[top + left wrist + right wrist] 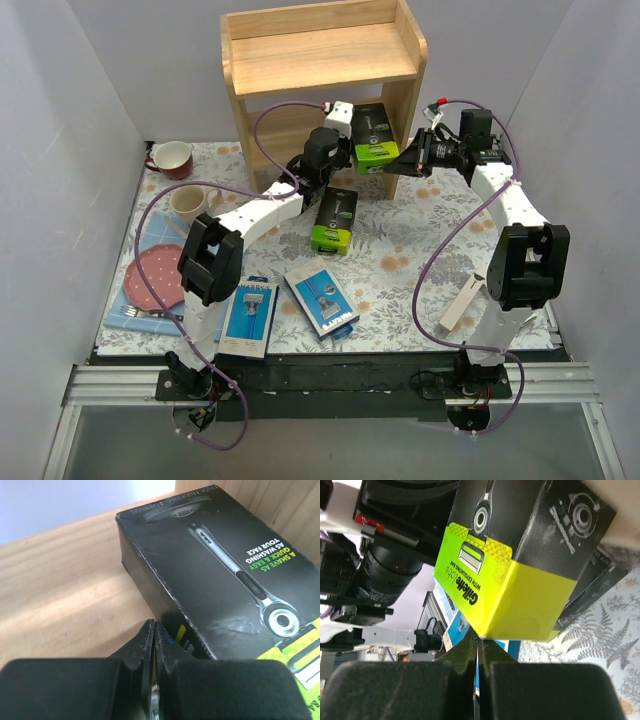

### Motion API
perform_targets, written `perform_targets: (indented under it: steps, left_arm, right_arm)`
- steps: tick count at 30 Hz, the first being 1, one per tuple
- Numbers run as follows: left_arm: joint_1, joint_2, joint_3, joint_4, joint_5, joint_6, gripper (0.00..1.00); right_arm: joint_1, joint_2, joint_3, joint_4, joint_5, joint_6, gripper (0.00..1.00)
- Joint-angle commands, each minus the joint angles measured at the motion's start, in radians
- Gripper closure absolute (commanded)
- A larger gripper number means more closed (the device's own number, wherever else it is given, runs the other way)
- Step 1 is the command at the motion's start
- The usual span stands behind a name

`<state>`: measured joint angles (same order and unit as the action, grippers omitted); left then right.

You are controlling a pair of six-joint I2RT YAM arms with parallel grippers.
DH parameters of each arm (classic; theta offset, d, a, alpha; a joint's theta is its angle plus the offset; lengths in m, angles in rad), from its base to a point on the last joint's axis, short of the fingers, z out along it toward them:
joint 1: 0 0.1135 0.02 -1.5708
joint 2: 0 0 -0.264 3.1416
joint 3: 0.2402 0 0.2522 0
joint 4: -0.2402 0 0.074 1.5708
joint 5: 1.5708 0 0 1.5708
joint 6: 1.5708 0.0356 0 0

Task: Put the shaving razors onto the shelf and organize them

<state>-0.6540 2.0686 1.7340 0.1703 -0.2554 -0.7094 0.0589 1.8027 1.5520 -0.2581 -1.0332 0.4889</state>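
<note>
Black razor box point(372, 135) sits on the shelf point(320, 50), left fingers point(142, 647) and right fingers point(465, 650) closed beside it

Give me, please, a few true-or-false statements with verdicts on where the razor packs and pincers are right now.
1. A black box lies on the lower tier of the shelf. True.
2. The top tier holds two packs. False: no pack lies there.
3. Both blue packs lie on the table. True.
4. The right pincer grips the black box. False: it is shut, empty, at the lime-green end.
5. The left pincer is shut beside the black box. True.
</note>
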Motion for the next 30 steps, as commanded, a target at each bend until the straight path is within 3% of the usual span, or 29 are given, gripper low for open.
perform_targets:
  steps: [1,13,20,30]
  left_arm:
    - [-0.016,0.027,0.084,0.044,-0.024,0.028,1.0]
    - [-0.024,0.097,0.162,0.092,-0.045,0.067,1.0]
    - [-0.03,0.117,0.167,0.13,-0.087,0.087,0.88]
    - [-0.033,0.116,0.147,0.155,-0.12,0.105,0.82]
  right_arm:
    - [-0.004,0.04,0.098,0.06,0.036,0.014,0.99]
    - [-0.007,0.086,0.204,0.014,0.15,0.001,0.99]
    - [-0.007,0.121,0.275,-0.049,0.252,-0.042,0.99]
    - [-0.007,0.162,0.306,-0.04,0.266,-0.033,0.99]
